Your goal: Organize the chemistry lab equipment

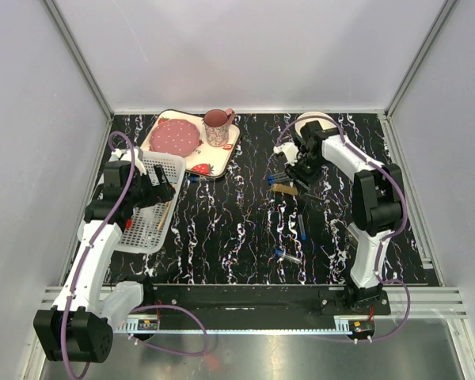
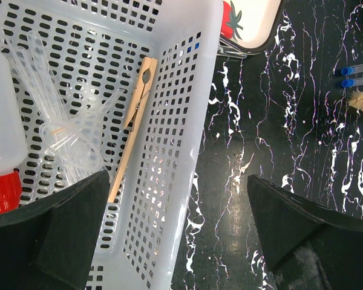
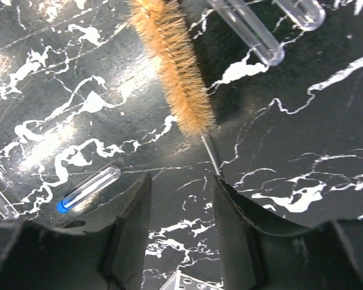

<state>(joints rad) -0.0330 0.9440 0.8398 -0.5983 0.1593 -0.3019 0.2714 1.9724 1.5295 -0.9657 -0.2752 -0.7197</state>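
Two pincers hang over the black tabletop [image 1: 245, 229]: the left pincer [image 2: 178, 205] gapes wide above the right wall of the basket [image 1: 142, 241] at the left edge, which holds a bottle [image 2: 3, 121], funnel [image 2: 72, 142] and peg [image 2: 136, 115]. The right pincer [image 3: 181, 199], jaws partly apart and gripping nothing, sits right of centre at the brush [image 3: 172, 66] wire's tip, with a tube [image 3: 88, 188] nearby.

top: overhead, whole table [image 1: 237, 229] | left wrist: close above basket [image 2: 181, 121] | right wrist: close above brush [image 3: 175, 78]
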